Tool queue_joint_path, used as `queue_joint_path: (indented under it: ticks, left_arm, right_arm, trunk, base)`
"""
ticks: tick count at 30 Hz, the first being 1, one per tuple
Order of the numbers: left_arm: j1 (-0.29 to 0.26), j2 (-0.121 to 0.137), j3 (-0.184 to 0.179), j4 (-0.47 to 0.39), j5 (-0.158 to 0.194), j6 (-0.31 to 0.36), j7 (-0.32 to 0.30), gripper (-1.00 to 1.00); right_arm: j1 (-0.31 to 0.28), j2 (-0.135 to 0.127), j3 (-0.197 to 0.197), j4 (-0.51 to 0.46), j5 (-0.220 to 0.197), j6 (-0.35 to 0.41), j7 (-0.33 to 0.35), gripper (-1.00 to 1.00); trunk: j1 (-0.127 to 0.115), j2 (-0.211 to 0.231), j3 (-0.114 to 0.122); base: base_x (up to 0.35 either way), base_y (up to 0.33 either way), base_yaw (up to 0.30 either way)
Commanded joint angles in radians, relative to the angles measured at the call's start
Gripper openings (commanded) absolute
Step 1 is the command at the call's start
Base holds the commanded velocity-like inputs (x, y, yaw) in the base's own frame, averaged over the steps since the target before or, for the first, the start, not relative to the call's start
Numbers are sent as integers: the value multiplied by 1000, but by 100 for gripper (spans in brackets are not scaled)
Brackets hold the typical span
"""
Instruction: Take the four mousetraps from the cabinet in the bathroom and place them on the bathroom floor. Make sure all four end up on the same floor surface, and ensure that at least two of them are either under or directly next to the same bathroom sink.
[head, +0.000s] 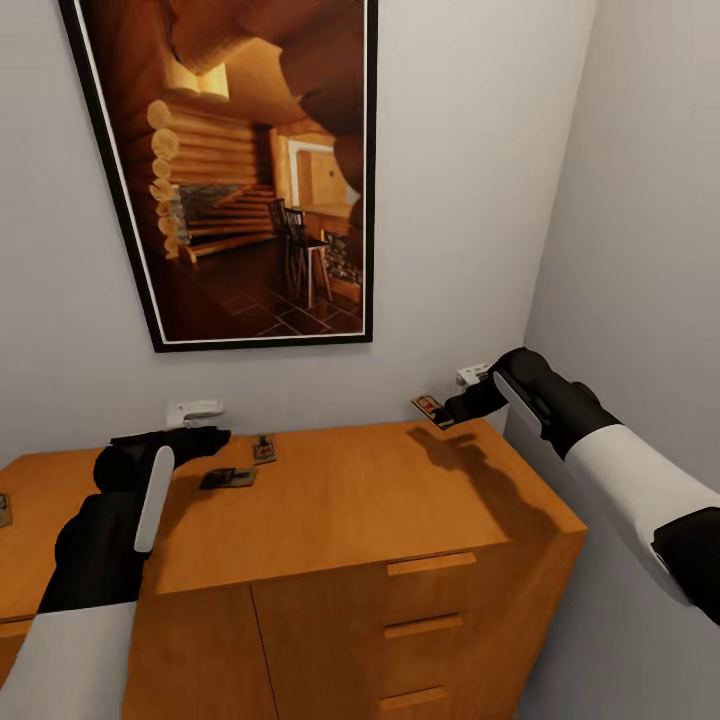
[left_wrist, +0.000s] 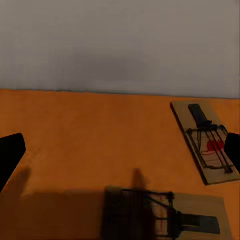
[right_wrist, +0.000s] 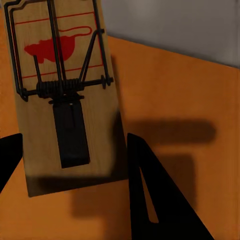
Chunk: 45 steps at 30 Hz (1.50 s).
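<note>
Head: my right gripper (head: 450, 408) holds trap (head: 428, 408) above cabinet (head: 340, 510) back edge; left gripper (head: 200, 440) near two traps (head: 229, 478).
Left wrist: fingers (left_wrist: 10, 155) apart, empty; traps ahead.
Right wrist: fingers (right_wrist: 150, 200) clamp board's short end. Light, stiff, thin; grip edges, avoid spring.

The cabinet (head: 340, 510) is smooth orange-brown wood with a satin sheen. Each mousetrap (right_wrist: 60, 95) is a pale matt wooden board with dark metal wire and a red printed mark. The wall (head: 470, 180) is matt grey.
</note>
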Motion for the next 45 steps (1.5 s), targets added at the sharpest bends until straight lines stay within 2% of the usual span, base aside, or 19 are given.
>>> queue_joint_path:
  ticks: [1,3,4,7,13,18,25,35,45]
  left_arm:
    - [-1,19,48,0,-3,4,9,100]
    - [-1,38,88,0,-16,4,10,100]
    - [-1,57,117,0,-25,4,10,100]
    - [-1,89,146,0,-35,4,9,100]
    - [-1,116,167,-1,-45,4,10,100]
    - [-1,144,169,-1,-43,4,10,100]
    - [-1,158,170,-3,-37,4,9,100]
    - [-1,153,172,-4,-33,4,9,100]
    - [8,152,173,-5,-31,4,8,100]
  right_arm:
    - [-1,-1,4,-1,-5,3,-2,-100]
    - [-1,-1,3,0,-6,3,-2,-100]
    - [-1,-1,3,0,-6,3,-3,-100]
    - [-1,-1,1,0,-7,3,-4,-100]
    - [-1,-1,-1,0,-8,3,-6,-100]
    - [-1,-1,1,1,-8,3,-18,-100]
    - [-1,-3,-4,3,-11,3,-24,-100]
    - [-1,-32,-7,2,-10,3,-26,-100]
    - [-1,-37,-1,2,-7,3,-26,-100]
  trunk:
    - [0,-1,-1]
    - [0,-1,-1]
    - [0,-1,-1]
    - [0,-1,-1]
    - [0,-1,-1]
    - [0,-1,-1]
    - [0,-1,-1]
    - [0,-1,-1]
    - [0,-1,-1]
  base:
    - [0,0,0]
    - [0,0,0]
    - [0,0,0]
    - [0,0,0]
    - [0,0,0]
    - [0,0,0]
    - [0,0,0]
    - [0,0,0]
    - [0,0,0]
